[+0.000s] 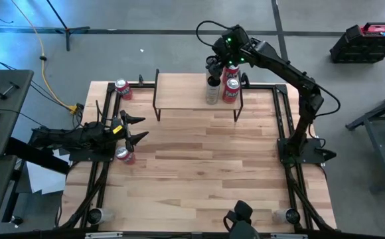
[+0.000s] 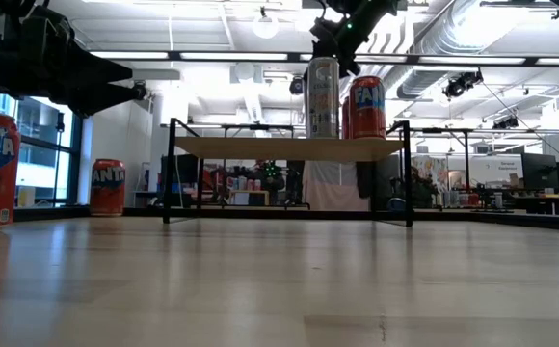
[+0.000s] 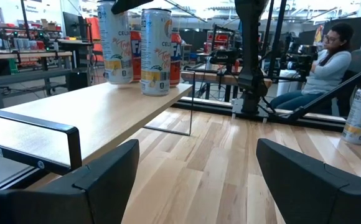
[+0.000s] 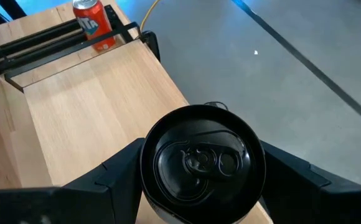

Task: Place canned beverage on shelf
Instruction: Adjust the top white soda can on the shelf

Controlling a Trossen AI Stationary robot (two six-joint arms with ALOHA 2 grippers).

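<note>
While your right claw (image 4: 199,180) hangs over the shelf (image 1: 186,96), its fingers bracket a tall slim can (image 4: 199,165) with a dark lid; whether they press it, you cannot tell. That can stands upright on the shelf's right end, just beside a red can (image 1: 231,89). Right arm reaches in from the middle of the table's right edge. Your left claw (image 1: 139,129) waits wide open and empty, raised well above the table's (image 1: 206,166) left edge, beside another red can (image 1: 123,155).
</note>
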